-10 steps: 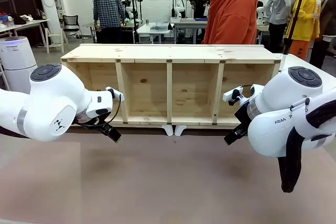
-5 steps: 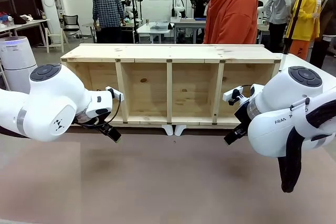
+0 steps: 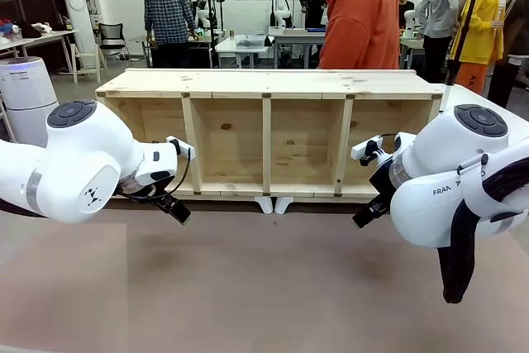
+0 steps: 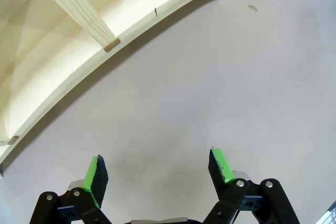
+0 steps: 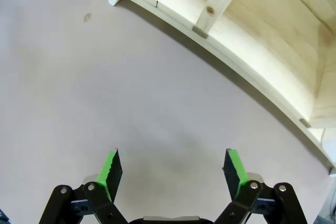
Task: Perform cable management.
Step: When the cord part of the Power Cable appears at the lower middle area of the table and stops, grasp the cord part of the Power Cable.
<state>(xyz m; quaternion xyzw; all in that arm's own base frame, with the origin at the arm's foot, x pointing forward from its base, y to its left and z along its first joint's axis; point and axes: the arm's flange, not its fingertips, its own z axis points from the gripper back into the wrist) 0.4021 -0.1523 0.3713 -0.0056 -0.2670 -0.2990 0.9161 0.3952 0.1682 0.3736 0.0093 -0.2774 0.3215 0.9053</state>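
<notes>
The cable is out of view. A long wooden shelf (image 3: pixel 269 82) with several open compartments lies across the table. My left gripper (image 3: pixel 176 210) hovers low before its left end, and the left wrist view shows that gripper (image 4: pixel 156 160) open over bare tabletop with nothing between its green pads. My right gripper (image 3: pixel 364 217) hangs before the shelf's right end. In the right wrist view the same gripper (image 5: pixel 171 155) is open and empty above the table.
Two white feet (image 3: pixel 274 204) stick out under the shelf's front middle. A person in an orange hoodie (image 3: pixel 364 18) stands behind the shelf. The brown tabletop (image 3: pixel 264 287) stretches between the arms. An air purifier (image 3: pixel 26 93) stands at far left.
Both arms hold still with their jaws apart. The person in orange has shifted slightly to the left behind the shelf.
</notes>
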